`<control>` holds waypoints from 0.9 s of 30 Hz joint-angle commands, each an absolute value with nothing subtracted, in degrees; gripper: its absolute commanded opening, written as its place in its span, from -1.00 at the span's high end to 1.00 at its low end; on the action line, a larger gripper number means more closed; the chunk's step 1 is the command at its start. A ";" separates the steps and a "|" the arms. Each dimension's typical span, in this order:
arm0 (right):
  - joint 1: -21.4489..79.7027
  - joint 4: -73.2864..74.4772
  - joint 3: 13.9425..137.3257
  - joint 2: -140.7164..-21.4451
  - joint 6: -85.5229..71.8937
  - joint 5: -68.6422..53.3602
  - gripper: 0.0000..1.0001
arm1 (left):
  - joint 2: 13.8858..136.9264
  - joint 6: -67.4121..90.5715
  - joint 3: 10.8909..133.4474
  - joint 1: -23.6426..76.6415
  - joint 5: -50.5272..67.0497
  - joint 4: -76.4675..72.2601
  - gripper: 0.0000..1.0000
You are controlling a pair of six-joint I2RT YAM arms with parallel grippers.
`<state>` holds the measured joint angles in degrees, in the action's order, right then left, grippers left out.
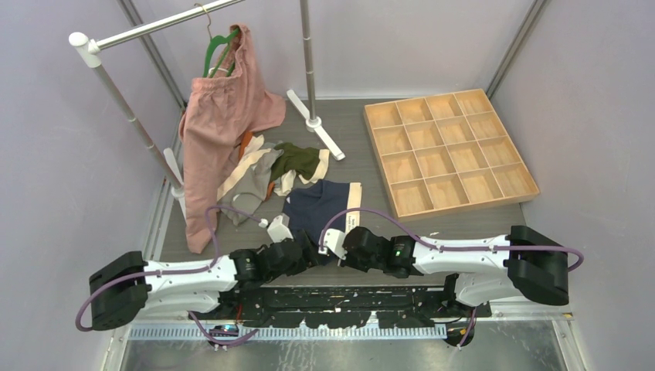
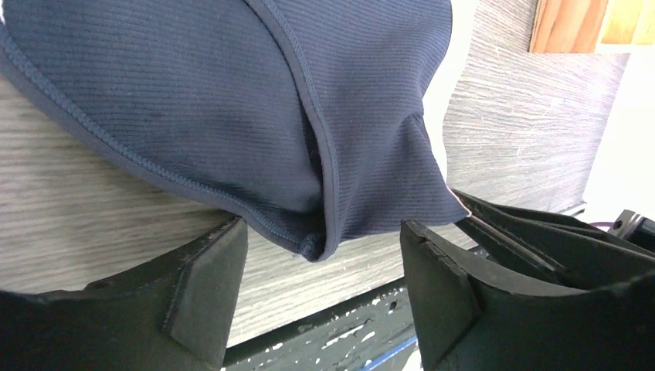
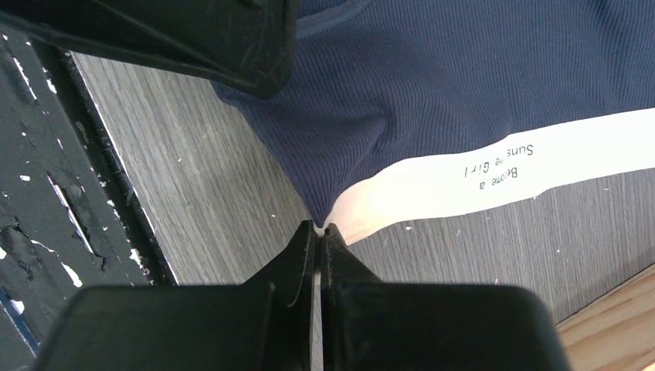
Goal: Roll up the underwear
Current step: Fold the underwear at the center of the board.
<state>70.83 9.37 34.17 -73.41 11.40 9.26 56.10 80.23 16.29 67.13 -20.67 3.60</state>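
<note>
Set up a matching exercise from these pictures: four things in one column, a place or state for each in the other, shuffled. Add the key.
Things
1. left gripper
2. right gripper
3. pink garment
4. wooden tray

Places or states
A. hanging on a green hanger
B. jaws shut on a corner of the navy underwear
C. far right of the table
D. jaws apart, either side of the navy underwear's hem

Pairs: 1-D, 2-B, 3-A, 4-C

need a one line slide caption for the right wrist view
Right gripper pinched shut on a corner of the navy underwear, at the end of its cream waistband
</note>
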 commanded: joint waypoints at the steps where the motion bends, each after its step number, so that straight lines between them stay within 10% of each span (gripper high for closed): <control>1: 71.25 6.86 34.45 -72.32 10.52 8.98 0.98 | 60.08 81.82 16.43 67.35 -24.30 2.00 -0.42; 15: 71.44 7.38 34.98 -73.38 10.99 8.54 0.98 | 56.69 82.15 16.41 66.95 -30.05 7.29 0.96; 27: 73.66 9.64 37.15 -73.71 9.49 8.17 0.98 | 44.64 79.76 19.56 66.12 -34.39 24.46 0.99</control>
<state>72.01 9.30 34.20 -73.41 11.14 8.75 49.56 81.60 16.69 66.35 -29.36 14.46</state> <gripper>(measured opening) 0.057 0.013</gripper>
